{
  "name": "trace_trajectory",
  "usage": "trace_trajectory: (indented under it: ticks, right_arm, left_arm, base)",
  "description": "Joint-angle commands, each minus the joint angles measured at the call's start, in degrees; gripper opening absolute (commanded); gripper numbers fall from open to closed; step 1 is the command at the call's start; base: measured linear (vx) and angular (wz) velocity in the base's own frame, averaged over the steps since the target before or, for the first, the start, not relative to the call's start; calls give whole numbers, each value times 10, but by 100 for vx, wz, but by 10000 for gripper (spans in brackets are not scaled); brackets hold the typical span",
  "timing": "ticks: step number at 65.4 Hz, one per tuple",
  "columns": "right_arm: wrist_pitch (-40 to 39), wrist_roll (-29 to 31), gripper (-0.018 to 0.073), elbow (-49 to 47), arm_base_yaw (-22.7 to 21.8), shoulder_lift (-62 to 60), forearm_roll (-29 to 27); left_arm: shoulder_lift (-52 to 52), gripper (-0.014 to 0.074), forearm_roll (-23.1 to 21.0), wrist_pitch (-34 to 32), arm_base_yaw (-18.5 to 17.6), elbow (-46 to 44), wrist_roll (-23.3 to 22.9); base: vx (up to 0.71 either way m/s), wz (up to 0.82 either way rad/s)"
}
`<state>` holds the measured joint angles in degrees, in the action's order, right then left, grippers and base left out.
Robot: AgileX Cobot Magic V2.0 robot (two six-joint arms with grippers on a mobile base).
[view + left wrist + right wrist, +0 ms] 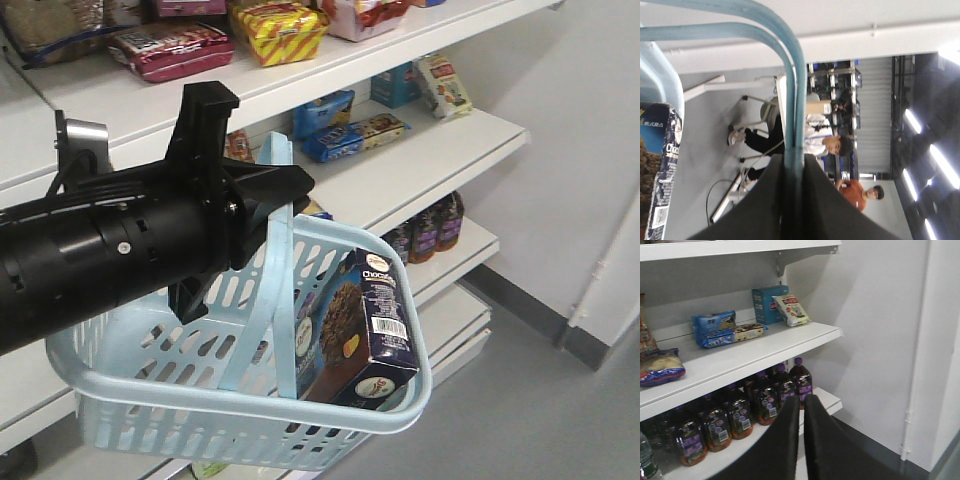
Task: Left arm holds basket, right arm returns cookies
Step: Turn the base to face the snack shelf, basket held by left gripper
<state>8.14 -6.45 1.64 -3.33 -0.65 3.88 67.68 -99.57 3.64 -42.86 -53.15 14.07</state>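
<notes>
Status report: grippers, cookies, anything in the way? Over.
Left gripper shut on basket handle. Right gripper shut, empty, facing shelves. Cookies standing on end in basket. Nothing above them.

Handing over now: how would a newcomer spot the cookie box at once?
Find the light blue basket hanging in front of the white shelves. The cookie box stands tilted inside it, against one end. It is the only box showing there: dark navy, with a chocolate cookie picture and a white barcode.

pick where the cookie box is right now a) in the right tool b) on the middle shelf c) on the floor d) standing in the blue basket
d: the cookies stand inside the basket hanging from the left tool; the right tool is shut and empty.
</notes>
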Motion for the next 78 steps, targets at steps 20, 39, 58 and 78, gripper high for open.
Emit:
trace_trajectory:
  ticks: [20,39,58,78]
  right_arm:
    - [-43,2,-3,10,0,-5,6]
    - [-43,2,-3,10,0,-5,6]
    - [-43,2,-3,10,0,-5,6]
    - [-43,2,-3,10,0,-5,6]
  left_arm:
    - [-17,-3,-24,15,-2,-25,0]
    - [-17,-3,-24,15,-2,-25,0]
    - [-17,-3,-24,15,-2,-25,0]
    - [-17,-3,-24,15,-2,-25,0]
  base:
    - [10,44]
    - [9,39]
    - [4,29]
    - [1,20]
